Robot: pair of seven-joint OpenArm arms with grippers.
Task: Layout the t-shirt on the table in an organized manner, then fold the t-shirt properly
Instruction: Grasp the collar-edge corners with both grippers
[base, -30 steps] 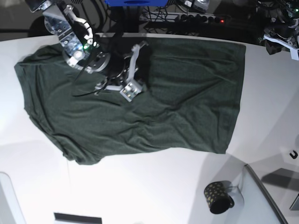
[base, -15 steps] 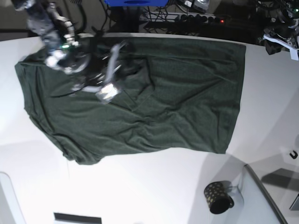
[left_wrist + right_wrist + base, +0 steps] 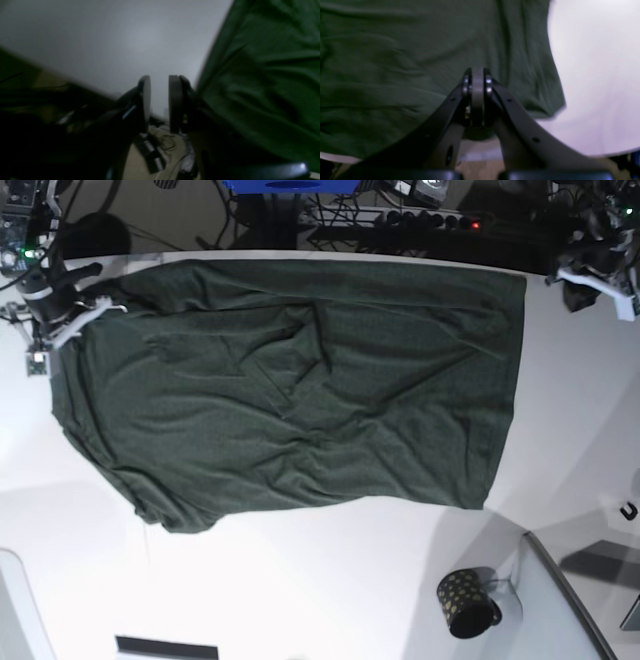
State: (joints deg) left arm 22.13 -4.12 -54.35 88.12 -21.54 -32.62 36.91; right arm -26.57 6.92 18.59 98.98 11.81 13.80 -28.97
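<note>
My left gripper (image 3: 160,105) stands a little open, nothing between its fingers, off the shirt's edge toward three o'clock in the base view. My right gripper (image 3: 42,365) is closed, over the shirt's far corner at ten o'clock; I can't tell whether it has pinched any cloth.

Outward from there, the green t-shirt (image 3: 260,430) lies spread across the middle of the white table (image 3: 330,580), with ridges toward twelve. I judge it light and limp, likely to wrinkle or drag rather than break. I'd take it by the outer edges or sleeve corners, both sides together, catching every layer.

A dark mug (image 3: 464,604) lies on its side at five o'clock, just beside a grey panel (image 3: 570,590). A sleeve swung that way could knock it, so I'd fold well clear.
</note>
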